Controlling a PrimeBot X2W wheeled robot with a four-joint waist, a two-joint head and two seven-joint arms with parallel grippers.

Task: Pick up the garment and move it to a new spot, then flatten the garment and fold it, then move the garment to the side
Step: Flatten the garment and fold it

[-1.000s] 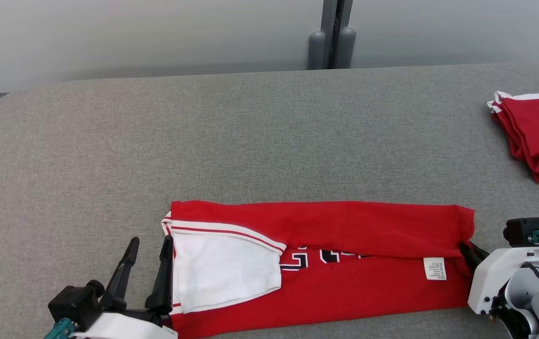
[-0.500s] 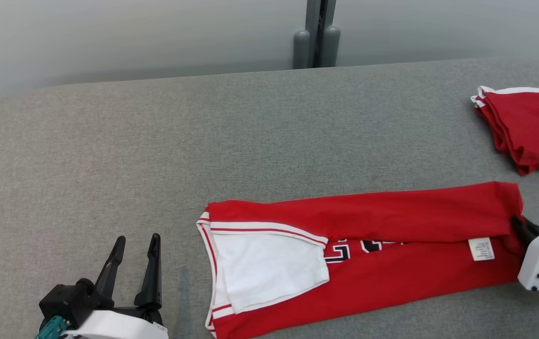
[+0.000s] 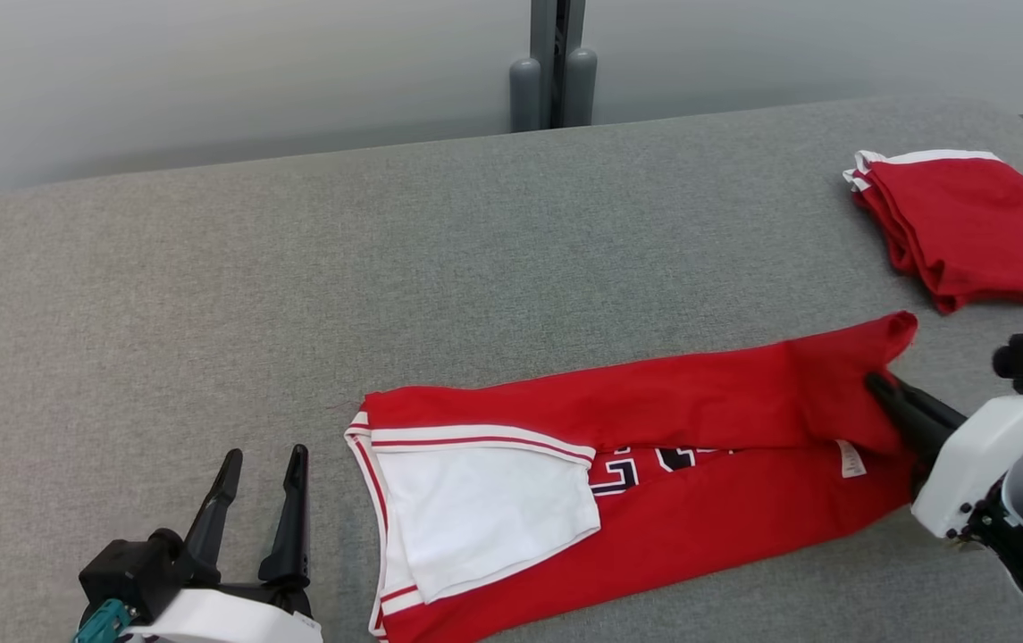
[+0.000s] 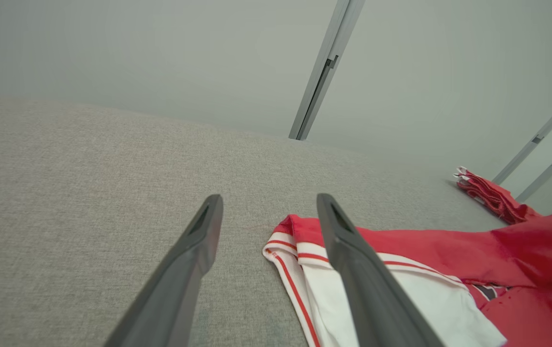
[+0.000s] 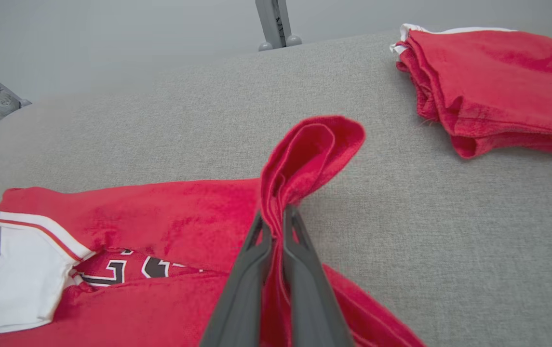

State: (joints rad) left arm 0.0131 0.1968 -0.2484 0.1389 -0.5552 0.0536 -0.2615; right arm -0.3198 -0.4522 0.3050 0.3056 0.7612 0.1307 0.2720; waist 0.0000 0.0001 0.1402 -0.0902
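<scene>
Red cloth folded into a long strip, the garment (image 3: 654, 464) lies across the near part of the grey table (image 3: 386, 268). The right gripper (image 3: 875, 384) is clenched on its right-end corner, which is lifted and bunched. The left gripper (image 3: 265, 454) stands released beside the collar end, not touching it. Dragged by one corner, the fold could slide open or skew. A second ago that end lay flat, and a left finger touched the collar edge.

A folded red cloth stack with white trim (image 3: 967, 223) lies on the grey fabric-covered table (image 3: 297, 268). Rounded grey posts (image 3: 554, 89) stand behind it.
</scene>
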